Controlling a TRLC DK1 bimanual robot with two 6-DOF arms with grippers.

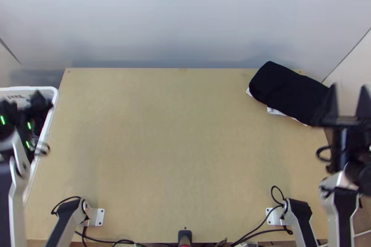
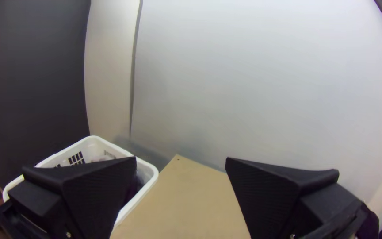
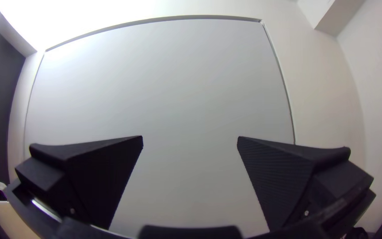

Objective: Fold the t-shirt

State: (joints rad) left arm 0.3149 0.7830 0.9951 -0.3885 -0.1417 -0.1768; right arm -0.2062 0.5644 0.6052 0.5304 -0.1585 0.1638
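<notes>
At the frame's upper right, a folded cloth (image 1: 287, 91) lies on another cloth (image 1: 277, 112) on the table (image 1: 176, 145). At far left, a basket (image 1: 54, 96) stands beside it, probably holding fabric (image 2: 139, 183). Behind is a wall (image 1: 176, 15).

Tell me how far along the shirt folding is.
Looks done: the black cloth lies as a compact bundle over something white at the table's far right corner, seemingly folded. In hand: nothing; the left gripper and right gripper are open and empty. Remaining: perhaps nothing there; whether the dark stuff in the white basket awaits folding, I cannot tell.
</notes>
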